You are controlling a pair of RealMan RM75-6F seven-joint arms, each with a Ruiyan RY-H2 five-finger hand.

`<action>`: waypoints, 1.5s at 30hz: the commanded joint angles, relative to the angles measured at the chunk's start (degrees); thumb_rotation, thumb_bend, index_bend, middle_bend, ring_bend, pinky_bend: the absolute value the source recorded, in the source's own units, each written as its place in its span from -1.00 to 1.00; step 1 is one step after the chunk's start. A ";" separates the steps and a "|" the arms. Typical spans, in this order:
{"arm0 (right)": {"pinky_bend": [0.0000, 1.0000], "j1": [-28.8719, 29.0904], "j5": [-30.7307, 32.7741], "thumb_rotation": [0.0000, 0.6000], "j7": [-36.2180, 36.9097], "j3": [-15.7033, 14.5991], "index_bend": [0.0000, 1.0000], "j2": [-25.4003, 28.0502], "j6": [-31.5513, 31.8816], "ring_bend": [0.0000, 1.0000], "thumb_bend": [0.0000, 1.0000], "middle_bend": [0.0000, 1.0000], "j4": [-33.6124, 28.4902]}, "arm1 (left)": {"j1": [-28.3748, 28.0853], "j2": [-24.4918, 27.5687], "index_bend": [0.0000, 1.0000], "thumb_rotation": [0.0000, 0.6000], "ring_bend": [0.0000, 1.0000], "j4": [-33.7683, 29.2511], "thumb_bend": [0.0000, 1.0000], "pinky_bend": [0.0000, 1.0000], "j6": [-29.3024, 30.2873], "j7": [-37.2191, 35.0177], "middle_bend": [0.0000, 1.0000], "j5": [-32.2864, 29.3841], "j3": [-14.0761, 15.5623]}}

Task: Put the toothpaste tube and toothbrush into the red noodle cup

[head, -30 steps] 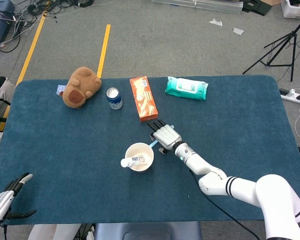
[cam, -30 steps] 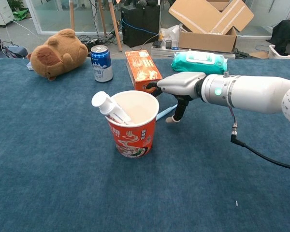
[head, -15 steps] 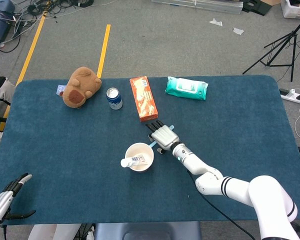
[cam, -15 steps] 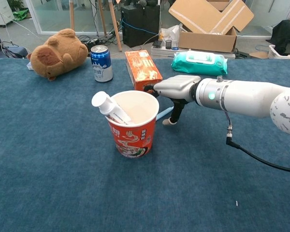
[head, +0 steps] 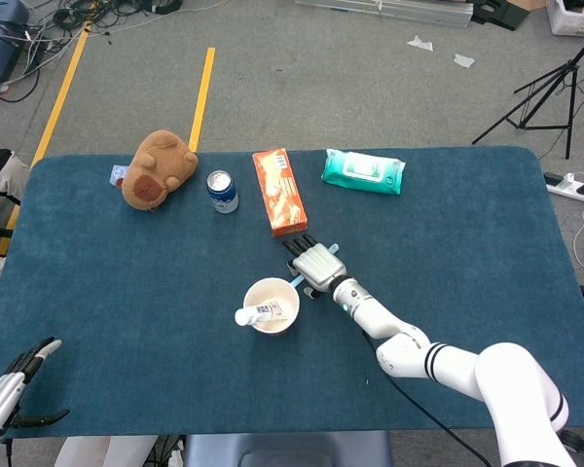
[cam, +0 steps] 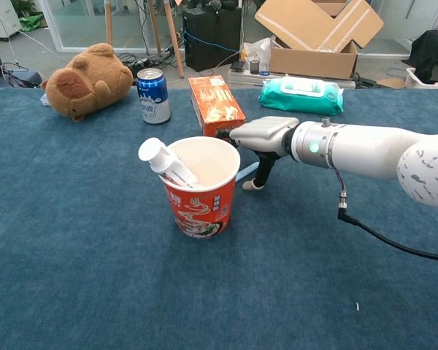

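The red noodle cup (cam: 201, 193) stands upright mid-table, seen from above as a white rim (head: 273, 305). A white toothpaste tube (cam: 164, 162) leans inside it with its cap over the left rim (head: 258, 313). The light blue toothbrush (cam: 247, 172) lies on the cloth just right of the cup, mostly under my right hand (cam: 266, 135). That hand hovers flat above it with fingers stretched out and the thumb pointing down to the cloth beside the brush (head: 313, 263); I cannot see it holding anything. My left hand (head: 10, 394) sits at the near left table edge, fingers apart and empty.
Along the far side stand a brown plush (head: 158, 169), a blue can (head: 223, 192), an orange box (head: 279, 191) and a teal wipes pack (head: 363, 171). The orange box's near end lies close behind my right hand. A black cable (cam: 365, 226) trails from the right forearm.
My right hand has crept a little left, toward the cup and the orange box. The toothbrush, cup and left hand have not moved.
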 commanded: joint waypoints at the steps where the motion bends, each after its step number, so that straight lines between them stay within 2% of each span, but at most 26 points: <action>1: -0.92 0.04 -0.14 1.00 0.13 -0.03 -0.14 -0.34 -0.08 -1.00 -0.57 -1.00 0.44 | 0.04 -0.11 -1.00 1.00 -1.00 0.12 -1.00 -1.00 -0.15 -0.05 -1.00 -0.06 0.06; 19: -0.92 0.07 -0.88 1.00 0.89 0.04 -0.02 -1.57 -0.46 -1.00 -0.43 -1.00 2.34 | 0.22 -0.20 -1.00 1.00 -1.00 0.43 -1.00 -1.00 -0.03 -0.34 -1.00 -0.03 0.07; 31: -0.92 0.33 -0.94 1.00 0.44 0.00 0.00 -2.39 -1.08 -1.00 -0.43 -1.00 3.34 | 0.30 -0.23 -1.00 1.00 -1.00 0.52 -1.00 -1.00 -0.09 -0.46 -1.00 -0.08 0.10; 45: -0.92 0.45 -1.47 1.00 0.15 0.24 0.12 -3.46 -0.44 -1.00 -0.42 -1.00 4.58 | 0.40 -0.19 -1.00 1.00 -1.00 0.67 -1.00 -1.00 0.13 -0.67 -1.00 0.01 0.07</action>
